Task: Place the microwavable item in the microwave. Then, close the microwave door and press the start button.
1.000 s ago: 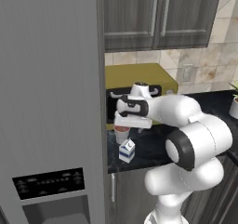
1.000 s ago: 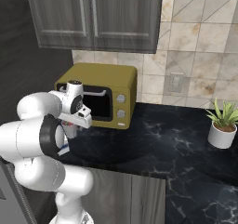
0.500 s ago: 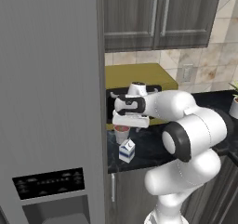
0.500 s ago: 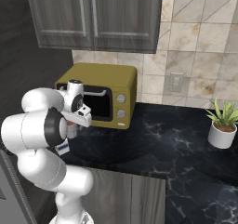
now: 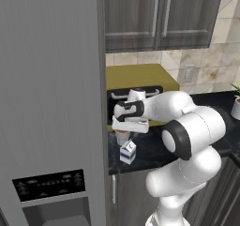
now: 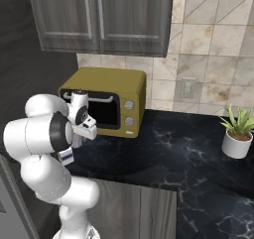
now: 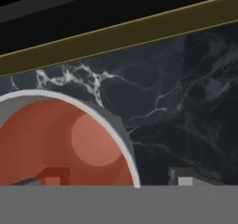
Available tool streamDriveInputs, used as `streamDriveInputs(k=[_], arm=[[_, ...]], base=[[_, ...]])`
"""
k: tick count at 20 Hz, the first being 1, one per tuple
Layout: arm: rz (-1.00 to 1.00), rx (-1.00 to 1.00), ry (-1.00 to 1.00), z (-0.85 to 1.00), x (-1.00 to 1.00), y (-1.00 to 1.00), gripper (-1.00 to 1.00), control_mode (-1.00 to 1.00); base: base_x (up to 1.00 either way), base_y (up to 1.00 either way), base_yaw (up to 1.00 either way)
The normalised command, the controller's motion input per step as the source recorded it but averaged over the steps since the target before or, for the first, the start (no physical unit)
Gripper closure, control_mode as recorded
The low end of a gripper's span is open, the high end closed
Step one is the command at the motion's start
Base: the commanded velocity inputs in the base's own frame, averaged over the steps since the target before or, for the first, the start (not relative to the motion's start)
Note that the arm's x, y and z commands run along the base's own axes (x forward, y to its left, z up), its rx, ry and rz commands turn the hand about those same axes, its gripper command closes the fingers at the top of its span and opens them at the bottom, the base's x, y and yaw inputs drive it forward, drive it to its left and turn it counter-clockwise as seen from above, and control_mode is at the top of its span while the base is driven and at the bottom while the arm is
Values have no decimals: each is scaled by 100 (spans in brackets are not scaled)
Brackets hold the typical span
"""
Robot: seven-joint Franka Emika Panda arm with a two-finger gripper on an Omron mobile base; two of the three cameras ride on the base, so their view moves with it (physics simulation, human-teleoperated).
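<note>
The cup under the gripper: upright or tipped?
Upright. In the hand view the cup shows its round rim with level red liquid inside; in the left base view it stands on the counter.

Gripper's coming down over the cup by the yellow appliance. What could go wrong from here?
1. In the hand view one fingertip sits over the liquid inside the cup rim, the other outside, so closing may pinch the wall and tip or spill it.
2. The milk carton stands close beside the cup; the gripper could knock it.
3. The yellow appliance sits right behind, leaving little clearance for the hand.
</note>
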Motion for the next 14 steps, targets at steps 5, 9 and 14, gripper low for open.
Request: streamDriveInputs(k=[5, 9, 14], arm=[[0, 0, 0, -10, 0, 4, 100, -100], [-1, 0, -6, 8, -18, 1, 100, -100], [0, 0, -18, 74, -61, -7, 100, -100]], base=[[0, 0, 0], [0, 0, 0], [0, 0, 0]])
